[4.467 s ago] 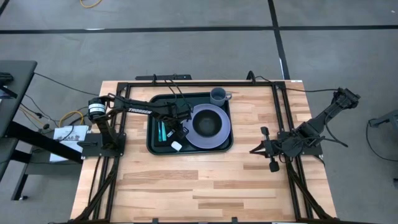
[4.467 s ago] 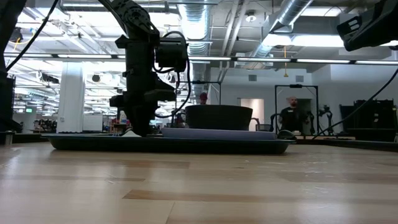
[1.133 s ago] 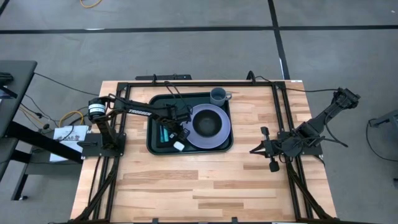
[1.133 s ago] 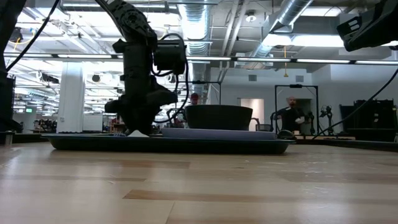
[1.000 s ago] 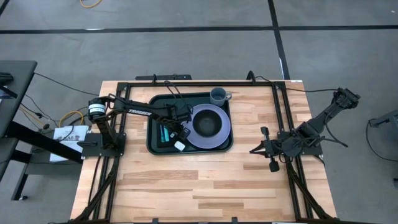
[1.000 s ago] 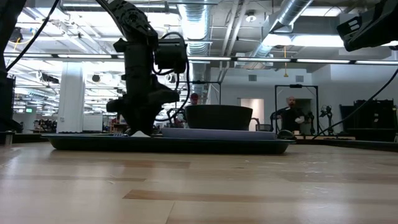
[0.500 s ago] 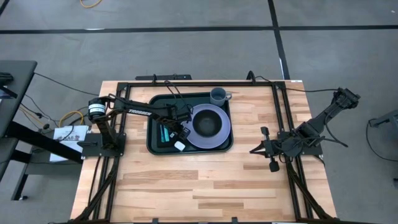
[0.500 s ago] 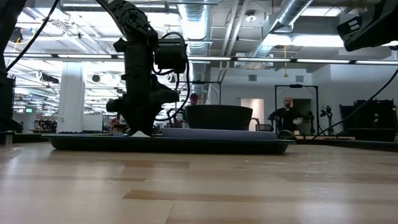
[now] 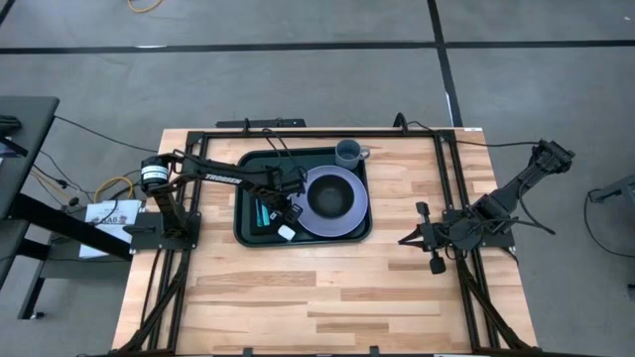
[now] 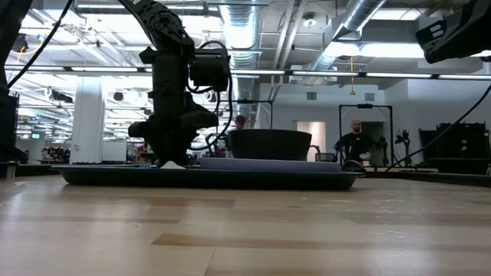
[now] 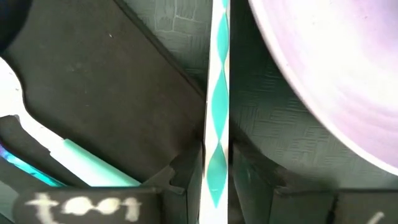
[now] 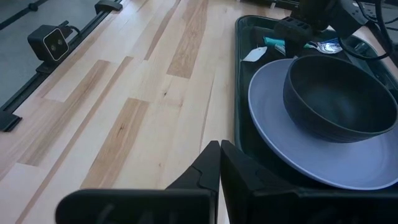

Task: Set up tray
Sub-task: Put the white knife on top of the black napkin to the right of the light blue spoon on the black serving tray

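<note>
The dark green tray [image 9: 246, 230] lies at the table's far middle. It holds a lavender plate [image 9: 354, 220] with a dark bowl [image 9: 330, 197] on it, and a black napkin [image 11: 106, 87] with a teal-handled spoon [image 11: 93, 165] lying on it. A grey mug [image 9: 347, 152] stands at the tray's far right corner. My left gripper [image 9: 286, 210] is low over the tray between napkin and plate, part open around a thin teal-and-white utensil [image 11: 217, 74]. My right gripper [image 12: 217, 148] is shut and hovers over the table's right side [image 9: 409, 238]. My left gripper has the teal-and-white utensil between its two fingers [image 11: 189, 174], at the end nearest the wrist [image 11: 216, 163]. The fingers point down from above [image 10: 170, 159] and straddle the utensil. It runs away from them over the tray floor, between the napkin's edge and the plate's rim [image 11: 280, 56].
A white tag [image 9: 283, 232] lies on the tray near the left gripper. Black frame rails [image 9: 451, 198] run along the table's sides and far edge. Bare wood [image 9: 298, 288] fills the table's near half. People stand in the room beyond [image 10: 354, 142].
</note>
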Robot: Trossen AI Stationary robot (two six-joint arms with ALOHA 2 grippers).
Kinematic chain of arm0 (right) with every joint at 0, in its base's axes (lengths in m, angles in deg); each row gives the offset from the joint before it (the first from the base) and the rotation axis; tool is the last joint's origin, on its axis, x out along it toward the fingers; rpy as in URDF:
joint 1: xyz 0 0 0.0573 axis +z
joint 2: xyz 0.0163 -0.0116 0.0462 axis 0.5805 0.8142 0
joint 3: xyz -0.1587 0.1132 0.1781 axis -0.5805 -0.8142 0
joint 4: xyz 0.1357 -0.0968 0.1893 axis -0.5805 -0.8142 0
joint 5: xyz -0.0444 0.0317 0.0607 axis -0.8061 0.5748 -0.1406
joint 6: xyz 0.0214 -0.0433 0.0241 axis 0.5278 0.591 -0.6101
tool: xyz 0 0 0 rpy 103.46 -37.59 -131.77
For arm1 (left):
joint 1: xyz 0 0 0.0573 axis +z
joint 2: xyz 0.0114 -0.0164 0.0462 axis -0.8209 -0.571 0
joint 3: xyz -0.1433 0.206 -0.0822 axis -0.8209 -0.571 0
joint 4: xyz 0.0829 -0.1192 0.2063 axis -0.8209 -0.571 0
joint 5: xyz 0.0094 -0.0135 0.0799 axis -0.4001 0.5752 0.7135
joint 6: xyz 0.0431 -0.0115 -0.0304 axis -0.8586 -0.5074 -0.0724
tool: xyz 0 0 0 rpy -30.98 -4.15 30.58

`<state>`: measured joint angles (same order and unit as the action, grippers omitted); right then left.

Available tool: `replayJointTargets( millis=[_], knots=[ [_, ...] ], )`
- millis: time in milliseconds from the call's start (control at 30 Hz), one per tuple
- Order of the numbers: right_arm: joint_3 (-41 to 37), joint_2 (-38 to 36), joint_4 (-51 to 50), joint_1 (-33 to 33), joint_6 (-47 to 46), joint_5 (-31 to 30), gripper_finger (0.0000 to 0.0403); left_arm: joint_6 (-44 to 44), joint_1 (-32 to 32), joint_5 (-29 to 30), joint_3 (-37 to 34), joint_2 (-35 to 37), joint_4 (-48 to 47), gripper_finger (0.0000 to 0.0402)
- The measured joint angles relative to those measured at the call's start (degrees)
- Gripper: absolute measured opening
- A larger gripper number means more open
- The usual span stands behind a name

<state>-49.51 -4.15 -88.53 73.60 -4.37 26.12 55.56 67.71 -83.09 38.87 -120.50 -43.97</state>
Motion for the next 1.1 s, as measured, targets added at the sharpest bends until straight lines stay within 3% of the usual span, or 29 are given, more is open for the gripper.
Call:
replayJointTargets(
  millis=[667, 1100],
  knots=[
    [0.00, 0.00, -1.29, 0.00, 0.02, 0.02, 0.0005, 1.62, 0.00, -0.56, 0.00, 0.01, 0.55, 0.0073],
    [0.00, -0.02, -1.49, 0.00, 0.02, 0.02, 0.0005, 0.86, 0.00, 0.78, 0.04, 4.00, 0.47, 0.0073]
  ],
)
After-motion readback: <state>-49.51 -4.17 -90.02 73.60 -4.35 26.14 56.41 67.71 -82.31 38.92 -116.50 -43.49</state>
